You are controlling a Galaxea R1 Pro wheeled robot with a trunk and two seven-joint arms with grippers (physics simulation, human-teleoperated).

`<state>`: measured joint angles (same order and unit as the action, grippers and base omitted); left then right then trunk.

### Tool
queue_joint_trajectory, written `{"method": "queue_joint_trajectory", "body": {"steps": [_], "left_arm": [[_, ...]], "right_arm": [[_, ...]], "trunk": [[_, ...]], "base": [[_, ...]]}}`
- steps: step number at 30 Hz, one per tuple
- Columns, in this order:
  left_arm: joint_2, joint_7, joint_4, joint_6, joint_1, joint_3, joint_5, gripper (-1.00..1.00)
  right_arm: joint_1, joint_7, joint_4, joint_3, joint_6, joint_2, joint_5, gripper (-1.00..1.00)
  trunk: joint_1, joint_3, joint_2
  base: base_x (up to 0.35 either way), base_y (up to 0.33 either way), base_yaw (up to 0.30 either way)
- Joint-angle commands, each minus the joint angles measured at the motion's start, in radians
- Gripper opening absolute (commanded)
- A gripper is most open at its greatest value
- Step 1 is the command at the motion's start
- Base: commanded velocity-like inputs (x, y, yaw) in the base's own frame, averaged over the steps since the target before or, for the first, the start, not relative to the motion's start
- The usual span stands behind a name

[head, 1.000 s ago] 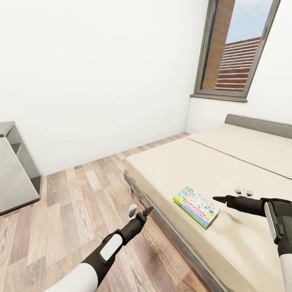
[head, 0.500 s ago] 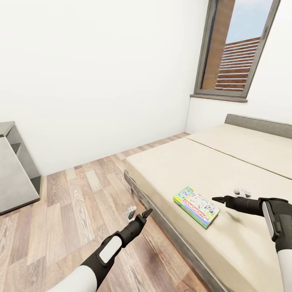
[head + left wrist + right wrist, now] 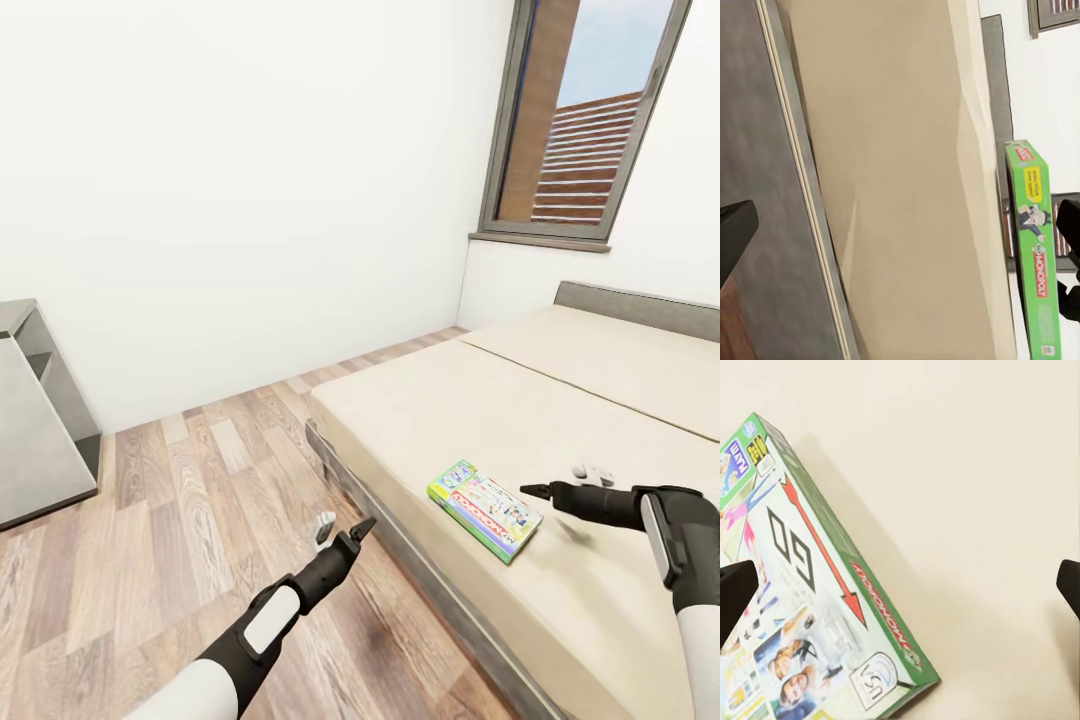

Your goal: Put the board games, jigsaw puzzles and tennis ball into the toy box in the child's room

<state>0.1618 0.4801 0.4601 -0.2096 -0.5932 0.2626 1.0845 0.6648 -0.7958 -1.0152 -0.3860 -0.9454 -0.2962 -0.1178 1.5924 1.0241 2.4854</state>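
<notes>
Green-edged game box: it lies flat on the beige mattress near the bed's front edge; you can read the red Monopoly band along its side in the left wrist view, and the right wrist view looks down on its lid.
Right gripper: your fingers stand apart, empty, hovering over the mattress just beside the box's far corner, not touching it.
Left gripper: your fingers are spread with nothing between them, held over the wood floor in front of the bed frame.
Bed: grey headboard under the window.
Grey table: by the white wall, well apart from the bed.
</notes>
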Motion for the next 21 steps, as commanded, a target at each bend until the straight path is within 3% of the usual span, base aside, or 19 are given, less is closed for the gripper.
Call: {"method": "queue_joint_trajectory", "body": {"steps": [1, 12, 21], "left_arm": [[0.0, 0.002, 0.0, -0.006, 0.0, 0.003, 0.01, 1.0], [-0.001, 0.003, 0.003, -0.005, 0.004, 0.003, 0.007, 1.0], [-0.001, 0.003, 0.003, -0.005, 0.004, 0.003, 0.005, 1.0]], "right_arm": [[0.009, -0.009, 0.011, -0.002, 0.001, 0.0, -0.011, 1.0], [0.079, -0.007, 0.108, -0.002, 0.035, 0.001, -0.012, 1.0], [0.092, -0.006, 0.131, 0.01, 0.046, 0.004, -0.013, 1.0]], "trunk": [[0.0, 0.001, 0.0], [0.0, 0.001, 0.0], [0.0, 0.001, 0.0]], "base": [[0.0, 0.0, 0.0], [0.0, 0.0, 0.0], [0.0, 0.0, 0.0]]}}
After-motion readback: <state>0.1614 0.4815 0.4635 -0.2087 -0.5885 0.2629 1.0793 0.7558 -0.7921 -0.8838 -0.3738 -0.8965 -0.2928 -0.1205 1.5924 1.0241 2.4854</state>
